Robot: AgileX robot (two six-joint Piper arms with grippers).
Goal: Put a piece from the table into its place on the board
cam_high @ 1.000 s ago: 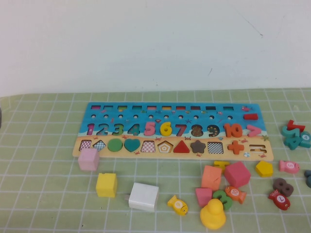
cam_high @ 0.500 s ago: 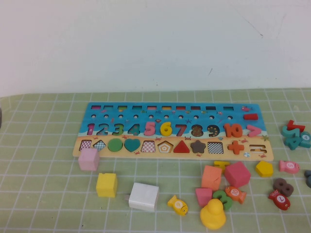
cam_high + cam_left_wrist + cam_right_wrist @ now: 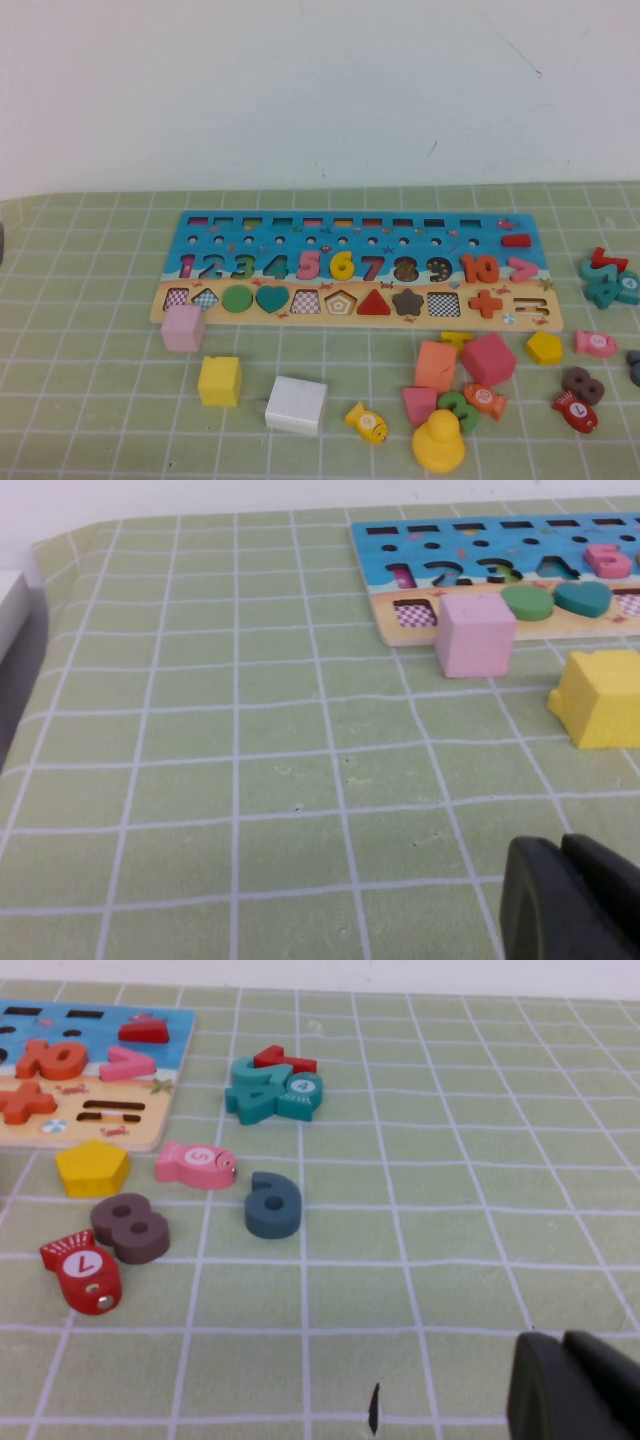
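The board (image 3: 200, 230) lies flat across the far middle of the green gridded mat. The piece, a yellow 6 (image 3: 342, 265), sits in the numeral row between the pink 5 and the dark red 7. Neither arm appears in the high view. In the left wrist view my left gripper (image 3: 564, 848) hovers shut and empty over bare mat, short of the board's left end (image 3: 480, 542). My right gripper (image 3: 563, 1345) is likewise shut and empty over the mat, well away from the board's right end (image 3: 100, 1015).
A pink cube (image 3: 183, 328), yellow cube (image 3: 219, 381), white block (image 3: 296, 405) and yellow fish (image 3: 366, 422) lie in front of the board. A yellow duck (image 3: 438, 442) and several loose shapes crowd the front right. A dark blue 6 (image 3: 273, 1203) and brown 8 (image 3: 131, 1227) lie near the right gripper.
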